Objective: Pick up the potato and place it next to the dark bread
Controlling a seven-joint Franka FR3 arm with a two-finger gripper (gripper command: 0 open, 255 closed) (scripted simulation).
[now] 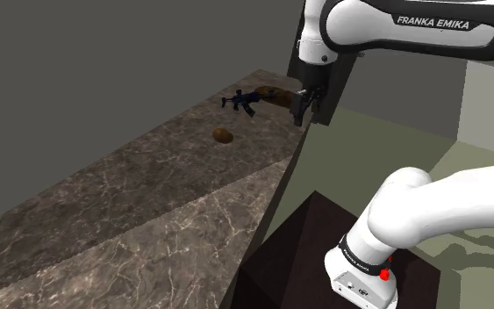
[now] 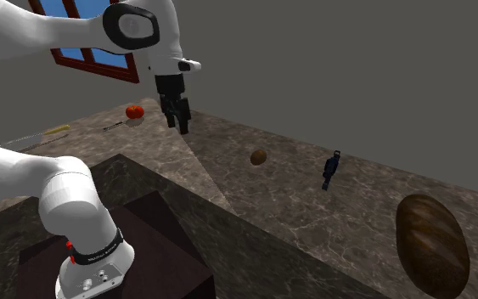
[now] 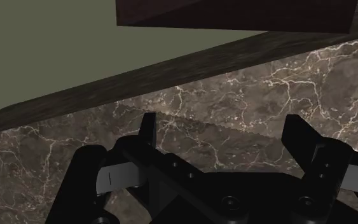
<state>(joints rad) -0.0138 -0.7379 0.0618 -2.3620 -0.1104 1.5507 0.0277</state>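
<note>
Jaws: wide apart, empty, fingers [image 3: 147, 130] touching nothing.

Wrist view: marbled counter [image 3: 234, 102] beneath them; dark stand [image 3: 234, 16] past the counter's edge.

Shoulder view: brown potato [image 1: 223, 135] lying on the counter, well apart from the dark bread [image 1: 271, 95]; toy gun [image 1: 240, 102] just beside the bread, on the potato's side.

Second exterior view: toy gun [image 2: 331, 168] between potato [image 2: 258, 157] and bread [image 2: 432, 242]; jaws raised above the counter, farther from the bread than the potato; red tomato [image 2: 134, 111] farthest from the bread.
</note>
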